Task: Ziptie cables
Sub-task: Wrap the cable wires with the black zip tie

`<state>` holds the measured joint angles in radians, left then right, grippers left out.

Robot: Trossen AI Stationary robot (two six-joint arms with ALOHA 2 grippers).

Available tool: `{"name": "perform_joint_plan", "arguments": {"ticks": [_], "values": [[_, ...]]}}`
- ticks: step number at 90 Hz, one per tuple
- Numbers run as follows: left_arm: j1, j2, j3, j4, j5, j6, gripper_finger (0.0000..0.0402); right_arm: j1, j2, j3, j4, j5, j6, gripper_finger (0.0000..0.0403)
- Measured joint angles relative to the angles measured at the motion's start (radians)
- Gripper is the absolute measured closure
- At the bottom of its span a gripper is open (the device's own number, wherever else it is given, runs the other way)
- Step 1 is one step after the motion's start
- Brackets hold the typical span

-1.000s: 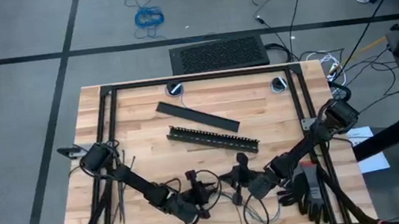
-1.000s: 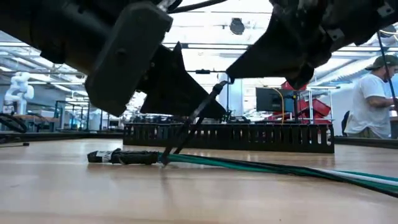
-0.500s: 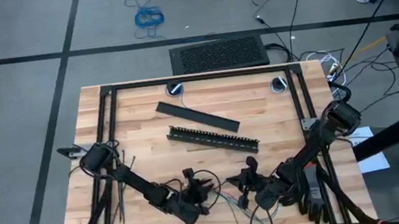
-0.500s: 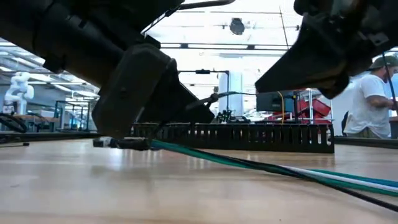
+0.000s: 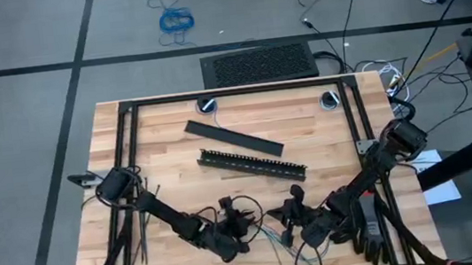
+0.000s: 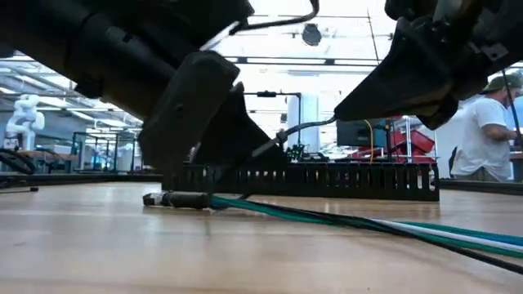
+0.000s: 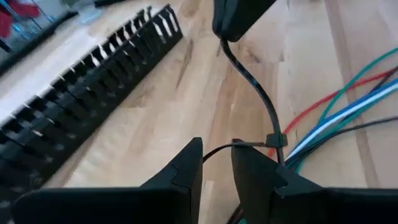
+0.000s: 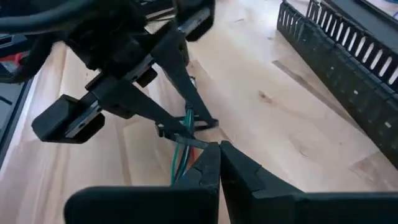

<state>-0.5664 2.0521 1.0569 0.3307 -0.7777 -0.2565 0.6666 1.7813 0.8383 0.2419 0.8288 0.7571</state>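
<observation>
The cables [image 7: 339, 112], thin green, blue, red and pale wires, lie on the table's near middle [image 5: 272, 241]; their dark-wrapped end [image 6: 176, 199] rests on the wood. A black ziptie [image 7: 261, 99] loops round them, its head [image 7: 277, 139] beside the bundle. My left gripper [image 5: 229, 231] hangs just over the bundle's end, open around the ziptie's loop. To its right, my right gripper [image 5: 294, 211] is shut on the ziptie's tail. My left gripper has the thin loop part of the ziptie [image 7: 214, 151], just beside the head, between its two fingertips. The fingers [image 8: 186, 93] slant down at it from the table's left. The loop sits low over the wood with the cables through it. My right gripper pinches the ziptie's free tail [image 8: 199, 143] between its fingertips, coming from the table's right. The tail runs drawn out from the head [image 8: 163, 129] to the fingers, above the table.
A black slotted bar [image 5: 253, 162] and a flat black bar [image 5: 232, 137] lie in the table's middle, beyond both grippers. Spare zipties [image 5: 140, 228] lie near the left edge, a black glove [image 5: 362, 225] at the near right. A person [image 6: 490, 131] stands beyond the table.
My right gripper has gone toward the table's right and near edge with the ziptie's tail, which now runs flatter and drawn out. The bundle's wrapped end has shifted a little toward the right. My left gripper has stayed over it.
</observation>
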Motion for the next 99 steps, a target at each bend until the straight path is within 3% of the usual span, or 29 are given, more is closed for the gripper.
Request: {"name": "perform_joint_plan", "arguments": {"ticks": [9, 25, 44, 75, 99], "values": [[0.005, 0.0, 0.0, 0.039, 0.04, 0.001, 0.0319, -0.002, 0.0, 0.0, 0.021, 0.022, -0.062, 0.0403], [0.006, -0.002, 0.0, 0.057, 0.053, 0.027, 0.0319, -0.002, 0.0, 0.0, 0.038, 0.157, -0.227, 0.0403], [0.012, 0.004, 0.001, 0.048, 0.056, 0.03, 0.0319, -0.013, 0.0, 0.0, 0.072, 0.082, -0.285, 0.0403], [0.032, 0.006, 0.001, 0.05, 0.068, 0.0, 0.0319, -0.016, 0.0, 0.0, 0.171, 0.083, -0.601, 0.0403], [0.032, 0.007, 0.001, 0.054, 0.067, 0.0, 0.0319, -0.045, 0.0, 0.0, 0.235, 0.054, -0.68, 0.0403]]}}
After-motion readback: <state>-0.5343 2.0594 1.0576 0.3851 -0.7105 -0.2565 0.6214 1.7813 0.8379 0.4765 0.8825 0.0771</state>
